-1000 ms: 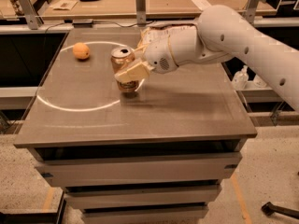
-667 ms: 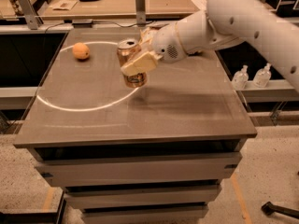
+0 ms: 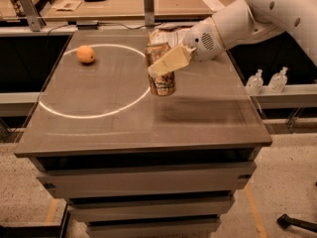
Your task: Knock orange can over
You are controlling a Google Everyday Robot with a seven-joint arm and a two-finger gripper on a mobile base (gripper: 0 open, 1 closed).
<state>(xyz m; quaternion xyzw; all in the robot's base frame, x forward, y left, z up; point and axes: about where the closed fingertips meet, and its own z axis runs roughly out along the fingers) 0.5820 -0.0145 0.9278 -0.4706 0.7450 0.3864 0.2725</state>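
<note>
The orange can (image 3: 161, 81) is held tilted above the grey table (image 3: 124, 118), just right of the white circle painted on it. It is tan-orange with dark script and a silver top. My gripper (image 3: 169, 62) comes in from the right on the white arm and lies across the front of the can's upper half, holding it. It hides part of the can's top.
A small round orange fruit (image 3: 85, 54) lies at the far left inside the white circle (image 3: 64, 114). A crinkly snack bag (image 3: 167, 33) lies right behind the can. Two small bottles (image 3: 254, 81) stand on a ledge off the table's right edge. A wooden bench runs behind.
My gripper has moved right and a little up. The can is now held further right than before, tilted. The fruit has not moved.
</note>
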